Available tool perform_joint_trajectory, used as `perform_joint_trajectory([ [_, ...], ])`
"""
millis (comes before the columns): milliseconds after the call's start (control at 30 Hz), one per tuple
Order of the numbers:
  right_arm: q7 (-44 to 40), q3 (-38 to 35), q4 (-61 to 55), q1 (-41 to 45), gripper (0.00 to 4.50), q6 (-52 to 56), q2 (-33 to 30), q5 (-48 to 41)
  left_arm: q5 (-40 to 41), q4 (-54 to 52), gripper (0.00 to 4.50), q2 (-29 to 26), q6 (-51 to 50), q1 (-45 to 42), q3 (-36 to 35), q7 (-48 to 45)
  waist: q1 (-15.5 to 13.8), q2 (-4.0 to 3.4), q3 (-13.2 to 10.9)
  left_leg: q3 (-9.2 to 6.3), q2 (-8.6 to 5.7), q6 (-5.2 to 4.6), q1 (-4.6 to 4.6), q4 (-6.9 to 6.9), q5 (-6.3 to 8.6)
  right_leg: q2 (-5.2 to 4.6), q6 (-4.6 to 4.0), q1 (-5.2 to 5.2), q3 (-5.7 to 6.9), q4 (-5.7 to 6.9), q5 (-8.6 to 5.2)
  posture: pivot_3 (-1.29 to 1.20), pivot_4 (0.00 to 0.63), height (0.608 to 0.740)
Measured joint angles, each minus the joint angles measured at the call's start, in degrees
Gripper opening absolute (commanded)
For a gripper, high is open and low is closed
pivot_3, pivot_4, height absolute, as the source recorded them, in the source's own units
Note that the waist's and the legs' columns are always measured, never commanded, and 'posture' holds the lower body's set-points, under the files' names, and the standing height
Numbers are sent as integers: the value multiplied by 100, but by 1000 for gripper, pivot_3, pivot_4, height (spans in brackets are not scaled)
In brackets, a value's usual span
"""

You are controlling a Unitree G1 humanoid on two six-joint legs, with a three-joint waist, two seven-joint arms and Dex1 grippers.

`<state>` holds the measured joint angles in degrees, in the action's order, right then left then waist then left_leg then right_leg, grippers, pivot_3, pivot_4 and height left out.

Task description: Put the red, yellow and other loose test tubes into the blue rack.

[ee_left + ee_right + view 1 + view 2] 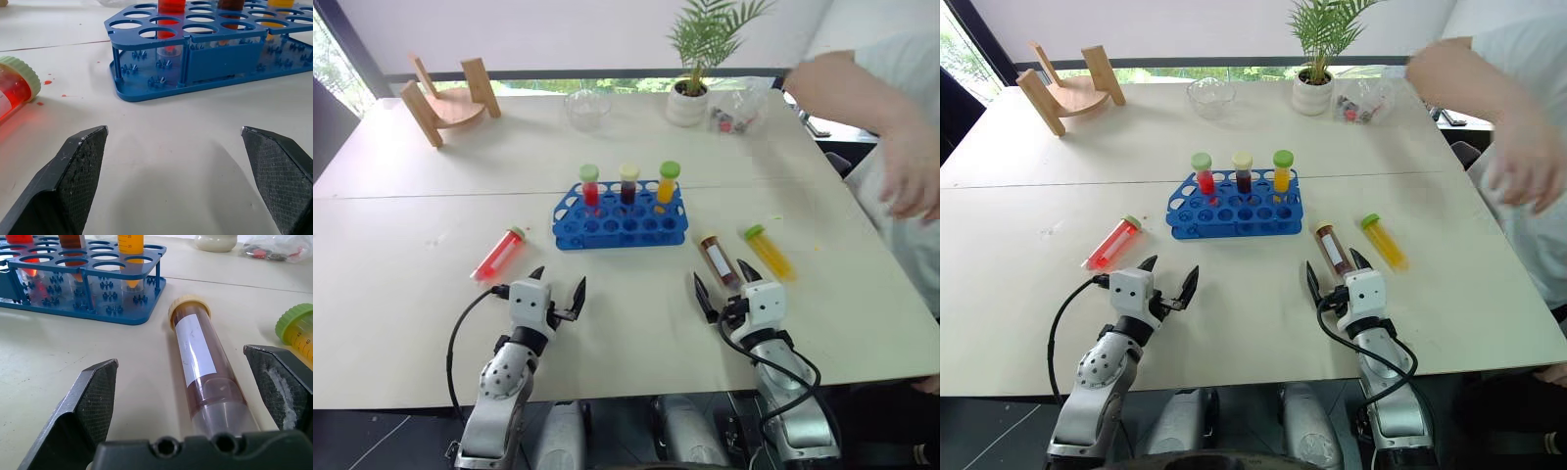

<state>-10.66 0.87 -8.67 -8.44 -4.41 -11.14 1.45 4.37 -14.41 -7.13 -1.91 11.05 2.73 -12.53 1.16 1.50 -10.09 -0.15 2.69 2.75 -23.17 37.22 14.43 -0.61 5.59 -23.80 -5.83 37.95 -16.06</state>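
Both black two-fingered grippers, left (558,294) and right (729,292), hang wide open and empty over the pale table (401,294). Three capped clear plastic tubes lie loose: red (499,255), brown (718,258) (already between the right fingers) and yellow (769,251). Likely next: closing on the brown. The bright blue gridded plastic rack (619,226) holds three upright tubes.

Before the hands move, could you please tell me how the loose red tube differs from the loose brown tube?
The red tube lies left of the blue rack, the brown tube right. The red tube has a pale green cap, the brown tube a cream cap and white label. Both lie flat on the table.
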Motion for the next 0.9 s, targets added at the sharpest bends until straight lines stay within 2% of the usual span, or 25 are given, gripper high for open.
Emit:
perform_joint_trajectory([
  [900, -3, -3, -1, -1, 4500, 13, -7, -3, 82, -153, 4488, -6, -268, 16, -7, -8, 0, 0, 0, 0, 0, 0, 0, 0, 0, 0, 0, 0, 0, -1, 0, 0, 150, 740],
])
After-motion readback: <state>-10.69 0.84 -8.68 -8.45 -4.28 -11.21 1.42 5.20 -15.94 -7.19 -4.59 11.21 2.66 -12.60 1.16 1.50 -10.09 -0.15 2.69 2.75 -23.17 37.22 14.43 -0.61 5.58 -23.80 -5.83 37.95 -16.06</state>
